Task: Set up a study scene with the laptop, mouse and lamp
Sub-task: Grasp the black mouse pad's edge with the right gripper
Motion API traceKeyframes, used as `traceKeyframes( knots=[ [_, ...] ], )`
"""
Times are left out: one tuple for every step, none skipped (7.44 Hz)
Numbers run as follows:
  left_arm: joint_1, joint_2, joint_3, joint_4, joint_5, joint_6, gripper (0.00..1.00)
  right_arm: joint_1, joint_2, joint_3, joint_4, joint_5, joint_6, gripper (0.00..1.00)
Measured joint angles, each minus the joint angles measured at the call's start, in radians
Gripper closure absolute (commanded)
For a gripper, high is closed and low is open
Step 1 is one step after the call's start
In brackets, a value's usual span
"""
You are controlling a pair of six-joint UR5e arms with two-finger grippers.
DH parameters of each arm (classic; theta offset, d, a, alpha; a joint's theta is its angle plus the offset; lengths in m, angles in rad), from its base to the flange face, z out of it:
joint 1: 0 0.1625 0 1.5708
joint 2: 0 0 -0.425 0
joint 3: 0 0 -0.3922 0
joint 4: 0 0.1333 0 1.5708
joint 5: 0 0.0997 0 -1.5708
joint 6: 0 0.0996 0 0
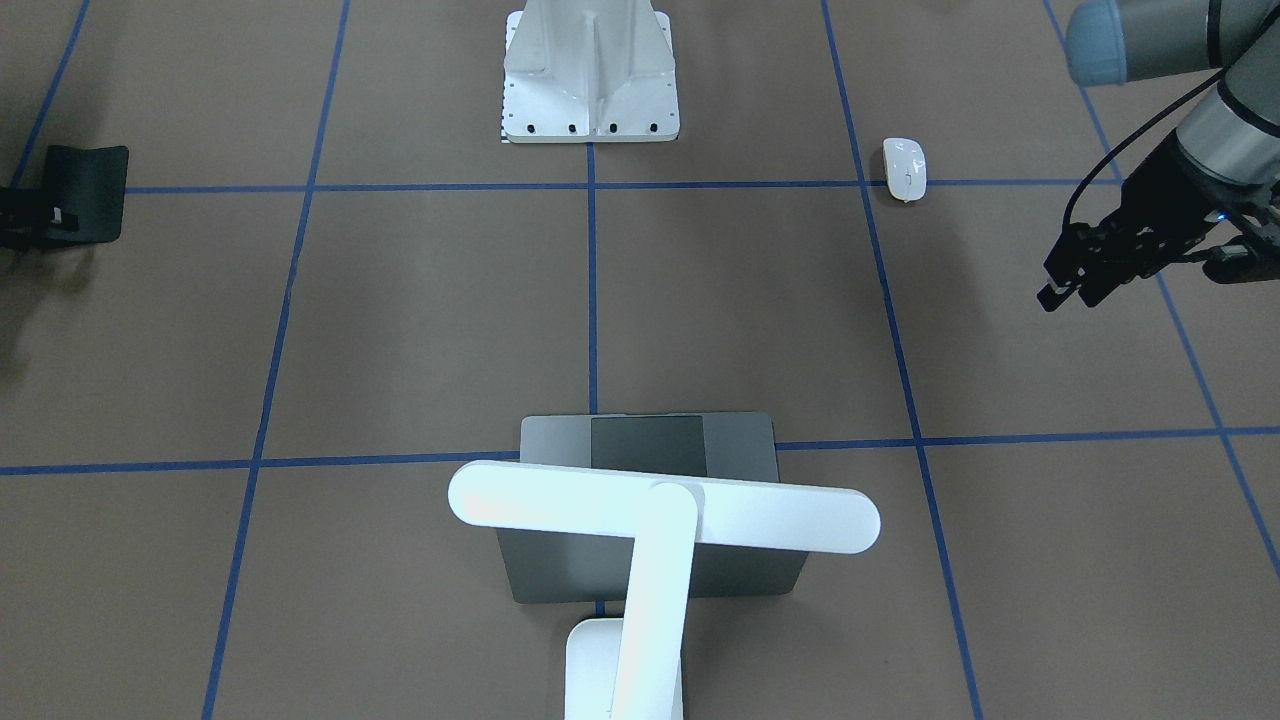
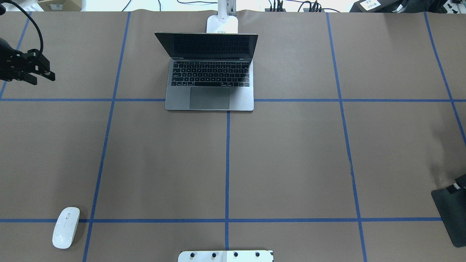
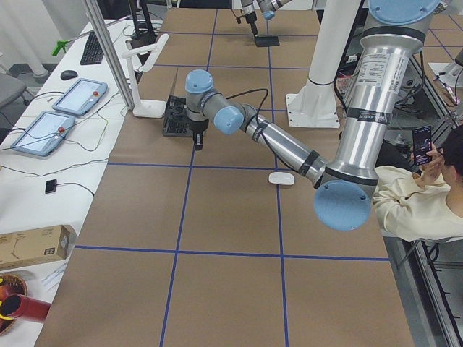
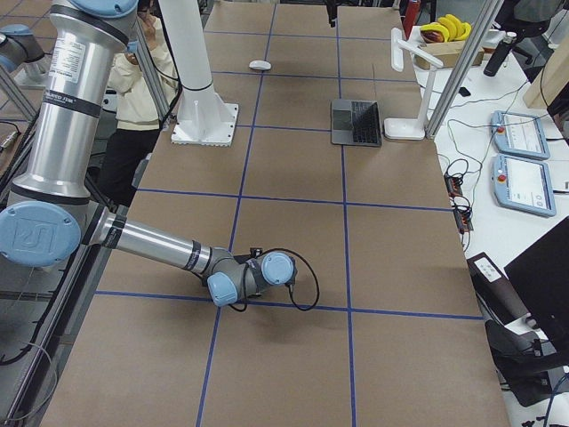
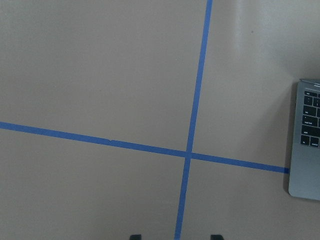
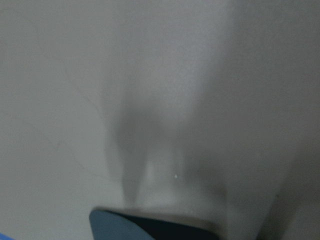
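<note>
Left gripper (image 2: 38, 74) hung empty, fingers parted. The laptop (image 2: 209, 72) sat open off to its right, lamp (image 1: 660, 510) behind it. The mouse (image 2: 66, 227) lay well back, robot-side. Fetching it looked next: swing back, drop, pinch its sides.

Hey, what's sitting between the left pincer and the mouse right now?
Nothing but bare table covering crossed by one blue tape line; the overhead view shows the stretch from the left pincer to the mouse.

One laptop (image 2: 209, 85), one mouse (image 2: 66, 227), one lamp (image 1: 660, 520), one white pedestal (image 1: 590, 75), one black mat (image 2: 451, 213), two arms: left arm (image 3: 275, 141), right arm (image 4: 151, 242).
</note>
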Motion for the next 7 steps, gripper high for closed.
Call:
traceKeyframes(
  knots=[
    [0.0, 0.001, 0.001, -0.001, 0.0, 0.0, 0.43, -0.001, 0.0, 0.002, 0.002, 0.014, 0.001, 0.0],
    [0.0, 0.001, 0.002, -0.001, 0.0, 0.0, 0.43, -0.001, 0.0, 0.003, 0.005, 0.02, 0.001, 0.0],
    [0.0, 0.002, 0.002, -0.001, -0.001, 0.0, 0.43, -0.001, 0.0, 0.006, 0.007, 0.024, 0.001, 0.0],
    [0.0, 0.003, 0.001, -0.001, -0.001, 0.0, 0.43, -0.001, 0.0, 0.009, 0.008, 0.027, 0.001, 0.0],
    [0.0, 0.004, -0.001, -0.001, -0.001, 0.0, 0.43, -0.001, 0.0, 0.012, 0.009, 0.03, 0.001, 0.01],
    [0.0, 0.004, -0.002, 0.0, -0.001, 0.0, 0.43, -0.001, 0.0, 0.016, 0.009, 0.034, 0.001, 0.19],
    [0.0, 0.004, -0.003, 0.001, -0.002, 0.0, 0.43, -0.001, 0.0, 0.017, 0.009, 0.039, 0.002, 0.57]
  ],
)
